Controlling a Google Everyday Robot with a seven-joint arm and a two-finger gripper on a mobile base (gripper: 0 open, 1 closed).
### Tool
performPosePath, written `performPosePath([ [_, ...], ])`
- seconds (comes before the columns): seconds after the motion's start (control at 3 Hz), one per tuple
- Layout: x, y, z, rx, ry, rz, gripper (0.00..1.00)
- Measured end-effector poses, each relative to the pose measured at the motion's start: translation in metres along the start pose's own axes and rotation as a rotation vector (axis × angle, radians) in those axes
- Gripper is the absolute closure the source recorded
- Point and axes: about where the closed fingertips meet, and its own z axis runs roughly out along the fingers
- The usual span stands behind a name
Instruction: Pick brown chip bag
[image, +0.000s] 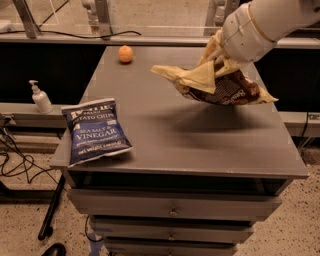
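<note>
**binrunner:** ok so where's the pick at? Looks to me like the gripper (215, 59) is up over the back right part of the tabletop (200, 145), jaws pinched narrow on the top fold of the brown chip bag (226, 91). The bag hangs clear of the surface, tilted, with its loose end sticking out toward the middle. There's a shadow on the table under it, so I'd say it's properly airborne.

**servo_dan:** yeah, that's a grip on crinkly film, not on anything solid. My guess is the grab itself is done and what's left is just carrying it up cleanly. I'd go straight up and slow, with no swinging, because a bag held by one fold will twist and can slide out of the pinch. Hold the squeeze steady, and don't crush harder either, since it's full of chips.

**binrunner:** anything in the way?

**servo_dan:** not really. The blue bag (96, 131) lies flat at the front left corner, well apart. The orange (125, 53) sits by the back edge toward the left, also well away. The white arm (265, 22) comes in from the back right, so lifting that way looks safe.
</note>
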Motion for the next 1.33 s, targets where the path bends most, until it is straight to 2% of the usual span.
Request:
performPosePath([
  [0.67,-0.005,-0.002,-0.008,0.039,0.000,-0.011,1.00],
  [1.0,-0.017,-0.020,-0.032,0.167,0.016,-0.115,1.00],
  [1.33,-0.035,-0.058,-0.055,0.328,0.031,-0.296,1.00],
])
